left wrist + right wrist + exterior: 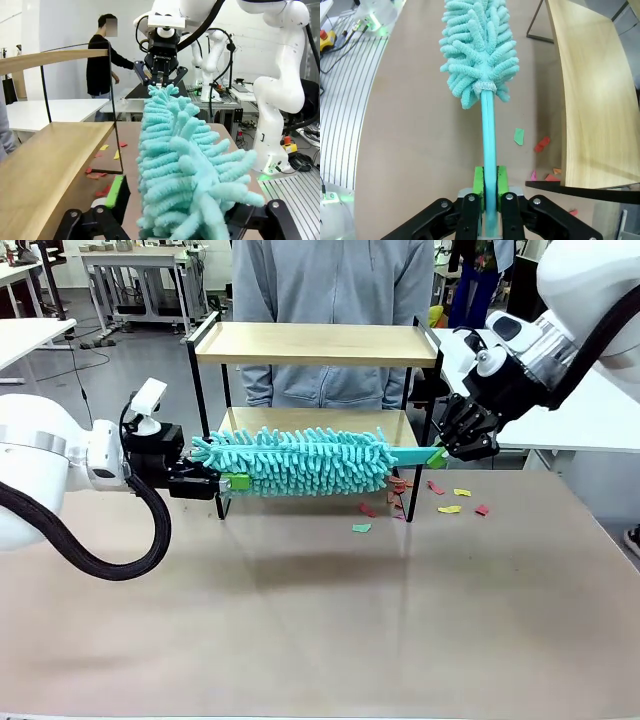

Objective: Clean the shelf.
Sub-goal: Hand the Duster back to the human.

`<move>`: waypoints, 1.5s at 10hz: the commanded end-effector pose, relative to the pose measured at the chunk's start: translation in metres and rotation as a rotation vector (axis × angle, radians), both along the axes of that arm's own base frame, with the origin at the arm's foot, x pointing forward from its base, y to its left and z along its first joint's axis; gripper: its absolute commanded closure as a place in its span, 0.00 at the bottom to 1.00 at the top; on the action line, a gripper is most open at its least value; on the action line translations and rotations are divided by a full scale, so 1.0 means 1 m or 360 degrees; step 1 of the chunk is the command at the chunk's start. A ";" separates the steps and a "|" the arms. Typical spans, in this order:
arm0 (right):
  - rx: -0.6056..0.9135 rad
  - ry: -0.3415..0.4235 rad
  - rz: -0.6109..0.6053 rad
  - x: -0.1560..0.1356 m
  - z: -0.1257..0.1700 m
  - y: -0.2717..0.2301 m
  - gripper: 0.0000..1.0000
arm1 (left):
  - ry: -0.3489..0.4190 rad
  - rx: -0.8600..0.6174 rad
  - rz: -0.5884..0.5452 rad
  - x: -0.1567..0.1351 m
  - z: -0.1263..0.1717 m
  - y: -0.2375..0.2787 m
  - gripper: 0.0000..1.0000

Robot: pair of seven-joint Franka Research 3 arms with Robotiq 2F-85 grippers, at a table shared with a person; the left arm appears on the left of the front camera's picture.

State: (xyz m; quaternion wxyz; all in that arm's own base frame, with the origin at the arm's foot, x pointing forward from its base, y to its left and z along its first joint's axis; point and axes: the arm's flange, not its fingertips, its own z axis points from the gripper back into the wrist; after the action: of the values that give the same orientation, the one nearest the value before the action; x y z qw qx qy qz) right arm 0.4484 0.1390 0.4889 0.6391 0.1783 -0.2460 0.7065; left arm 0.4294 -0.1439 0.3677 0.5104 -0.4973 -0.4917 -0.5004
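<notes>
The shelf (315,343) stands at the table's far middle, two wooden boards in a black frame; its lower board shows in the wrist views (45,175) (585,100). A teal fluffy duster (300,460) (175,165) (477,50) hangs level in front of the lower board. My right gripper (440,454) (489,185) (160,80) is shut on its handle's end. My left gripper (228,480) (177,202) is part open around the fluffy tip, with a gap between its left pad and the duster.
Coloured paper scraps (449,508) (519,136) (97,175) lie on the brown table by the shelf's right legs and below the duster. A person in a grey top (335,280) stands right behind the shelf. The near half of the table is bare.
</notes>
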 end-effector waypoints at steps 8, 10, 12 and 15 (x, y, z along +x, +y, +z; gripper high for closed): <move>-0.0015 -0.0003 -0.0001 -0.002 0.003 0.000 0.87 | -0.0017 -0.0076 -0.0038 -0.002 0.002 -0.007 1.00; -0.0015 -0.0003 -0.0001 -0.002 0.003 0.000 0.87 | -0.0020 -0.0078 -0.0040 -0.002 0.002 -0.007 1.00; -0.0015 -0.0003 -0.0001 -0.002 0.003 0.000 0.87 | -0.0027 -0.0138 -0.0135 -0.001 0.000 -0.008 1.00; 0.0085 -0.0016 0.0035 -0.004 0.004 -0.004 0.28 | 0.0001 -0.0032 -0.0028 -0.002 0.001 -0.002 1.00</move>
State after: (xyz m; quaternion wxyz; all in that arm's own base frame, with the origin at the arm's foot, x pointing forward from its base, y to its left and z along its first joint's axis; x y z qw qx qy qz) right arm 0.4473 0.1382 0.4895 0.6384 0.1830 -0.2456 0.7061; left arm 0.4291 -0.1447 0.3656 0.5019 -0.5090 -0.4908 -0.4982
